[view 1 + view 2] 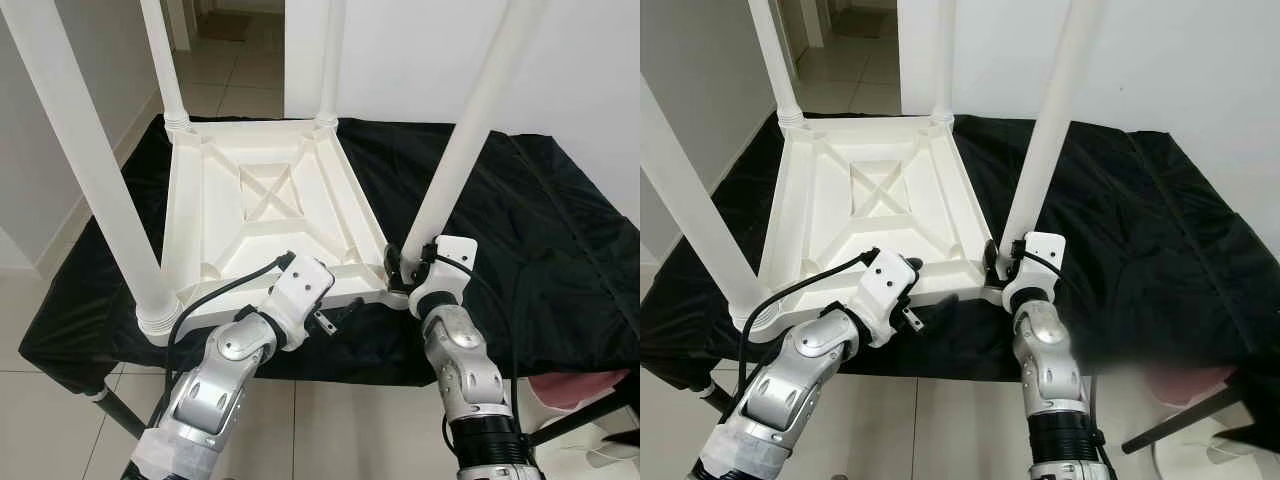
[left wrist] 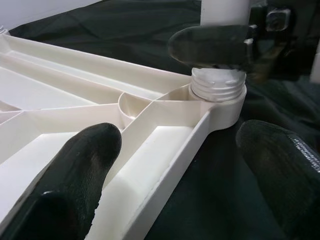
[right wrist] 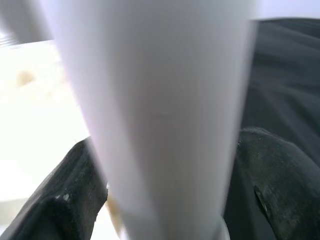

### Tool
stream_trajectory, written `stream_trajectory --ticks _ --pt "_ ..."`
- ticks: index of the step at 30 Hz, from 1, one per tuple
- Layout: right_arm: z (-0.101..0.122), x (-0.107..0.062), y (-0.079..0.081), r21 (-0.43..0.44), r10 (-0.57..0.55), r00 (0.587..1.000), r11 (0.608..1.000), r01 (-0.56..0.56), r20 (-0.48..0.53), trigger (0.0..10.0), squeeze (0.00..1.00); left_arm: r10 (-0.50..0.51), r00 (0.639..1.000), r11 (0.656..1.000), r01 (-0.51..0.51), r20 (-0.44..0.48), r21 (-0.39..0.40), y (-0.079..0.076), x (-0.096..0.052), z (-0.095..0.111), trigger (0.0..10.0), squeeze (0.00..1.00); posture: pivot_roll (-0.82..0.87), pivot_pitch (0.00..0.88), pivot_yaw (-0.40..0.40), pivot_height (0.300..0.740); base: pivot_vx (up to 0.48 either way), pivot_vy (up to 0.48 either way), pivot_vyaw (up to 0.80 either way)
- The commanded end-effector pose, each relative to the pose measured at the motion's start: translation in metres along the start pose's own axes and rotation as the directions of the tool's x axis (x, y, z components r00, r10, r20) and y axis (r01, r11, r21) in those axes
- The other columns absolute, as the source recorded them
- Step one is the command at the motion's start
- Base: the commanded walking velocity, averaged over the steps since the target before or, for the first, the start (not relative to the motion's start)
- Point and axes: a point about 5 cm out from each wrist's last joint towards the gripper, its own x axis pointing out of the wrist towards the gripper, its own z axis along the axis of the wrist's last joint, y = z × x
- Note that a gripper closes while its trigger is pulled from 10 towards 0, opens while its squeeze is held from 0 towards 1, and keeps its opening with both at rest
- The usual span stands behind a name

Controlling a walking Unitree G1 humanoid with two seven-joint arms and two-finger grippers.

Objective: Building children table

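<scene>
A white plastic children's table (image 1: 260, 200) lies upside down on a black cloth (image 1: 520, 230), with its legs pointing up. My right gripper (image 1: 405, 262) is open around the base of the near-right leg (image 1: 460, 140), just above its threaded socket (image 2: 218, 87). In the right wrist view that leg (image 3: 150, 115) sits between both fingers (image 3: 65, 200). My left gripper (image 2: 175, 175) is open and straddles the tabletop's near rim (image 2: 165, 165) beside that corner, one finger (image 2: 75, 170) over the ribbed underside and the other over the cloth.
The near-left leg (image 1: 90, 170) rises close to my left arm. Two more legs (image 1: 165, 60) stand at the far corners. The cloth-covered stand ends just in front of me over tiled floor (image 1: 330, 420). A white wall (image 1: 560, 60) is behind, and a doorway (image 1: 230, 40) at far left.
</scene>
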Motion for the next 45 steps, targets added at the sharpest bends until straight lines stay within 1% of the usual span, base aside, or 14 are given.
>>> stream_trajectory --ticks 1,6,9,12,19,20,21,23,24,36,37,38,39,45 --pt "-0.003 -0.001 -0.007 -0.024 0.073 0.997 0.997 -0.073 -0.016 10.0 0.00 0.033 0.999 0.999 -0.033 0.003 0.007 0.003 0.001 0.001 10.0 0.00 -0.01 0.028 -0.033 0.740 0.000 0.000 0.00" --pt "0.002 0.004 -0.019 -0.089 0.200 0.980 0.976 -0.201 -0.022 10.0 0.00 0.031 0.999 0.999 -0.031 0.006 0.007 0.003 0.002 0.002 10.0 0.00 -0.02 0.032 -0.026 0.740 0.000 0.000 0.00" --pt "0.003 0.008 -0.020 -0.153 0.365 0.929 0.916 -0.370 -0.062 10.0 0.00 0.026 1.000 1.000 -0.026 0.008 0.007 0.003 0.003 0.003 10.0 0.00 -0.02 0.034 -0.022 0.740 0.000 0.000 0.00" --pt "0.001 0.009 -0.020 -0.172 0.438 0.893 0.877 -0.449 -0.100 10.0 0.00 0.025 1.000 1.000 -0.025 0.008 0.008 0.003 0.004 0.003 10.0 0.00 -0.01 0.034 -0.019 0.740 0.000 0.000 0.00" --pt "0.003 0.018 -0.021 -0.207 0.507 0.850 0.825 -0.526 -0.142 10.0 0.00 0.025 1.000 1.000 -0.025 0.009 0.014 0.005 0.003 0.005 10.0 0.00 -0.01 0.032 -0.016 0.740 0.000 0.000 0.00" --pt "0.002 0.020 -0.021 -0.217 0.514 0.844 0.816 -0.536 -0.154 5.4 0.00 0.026 1.000 1.000 -0.026 0.009 0.016 0.006 0.004 0.005 10.0 0.00 -0.01 0.031 -0.015 0.740 0.000 0.000 0.00" --pt "0.002 0.020 -0.021 -0.217 0.514 0.844 0.816 -0.536 -0.154 5.4 0.00 0.026 1.000 1.000 -0.026 0.009 0.016 0.006 0.004 0.005 10.0 0.00 -0.01 0.031 -0.015 0.740 0.000 0.000 0.00" --pt "0.001 0.023 -0.023 -0.220 0.535 0.828 0.799 -0.560 -0.166 0.8 0.00 0.027 1.000 0.999 -0.028 0.010 0.017 0.006 0.003 0.005 10.0 0.00 0.00 0.030 -0.018 0.740 0.000 0.000 0.00" --pt "0.000 0.023 -0.024 -0.221 0.538 0.825 0.795 -0.564 -0.170 0.0 0.00 0.029 1.000 0.999 -0.029 0.010 0.018 0.006 0.003 0.006 10.0 0.00 0.00 0.032 -0.020 0.740 0.000 0.000 0.00" --pt "-0.010 0.020 -0.029 -0.183 0.551 0.816 0.796 -0.577 -0.175 0.0 0.00 0.034 0.999 0.999 -0.034 0.006 0.016 0.006 0.000 0.005 10.0 0.00 0.00 0.037 -0.017 0.740 0.000 0.000 0.00" --pt "-0.010 0.019 -0.030 -0.179 0.540 0.825 0.807 -0.563 -0.167 4.9 0.00 0.033 0.999 0.999 -0.033 0.005 0.016 0.006 0.000 0.005 10.0 0.00 0.00 0.041 -0.016 0.740 0.000 0.000 0.00" --pt "-0.010 0.019 -0.030 -0.179 0.540 0.825 0.807 -0.563 -0.167 4.9 0.00 0.033 0.999 0.999 -0.033 0.005 0.016 0.006 0.000 0.005 10.0 0.00 0.00 0.041 -0.016 0.740 0.000 0.000 0.00" --pt "-0.010 0.020 -0.030 -0.163 0.520 0.840 0.825 -0.541 -0.157 10.0 0.00 0.031 0.999 0.999 -0.031 0.005 0.015 0.006 0.000 0.005 10.0 0.00 0.00 0.040 -0.016 0.740 0.000 0.000 0.00" --pt "-0.010 0.020 -0.027 -0.131 0.449 0.884 0.876 -0.465 -0.134 10.0 0.00 0.027 1.000 1.000 -0.028 0.003 0.012 0.004 0.000 0.004 10.0 0.00 0.00 0.045 -0.015 0.740 0.000 0.000 0.00"
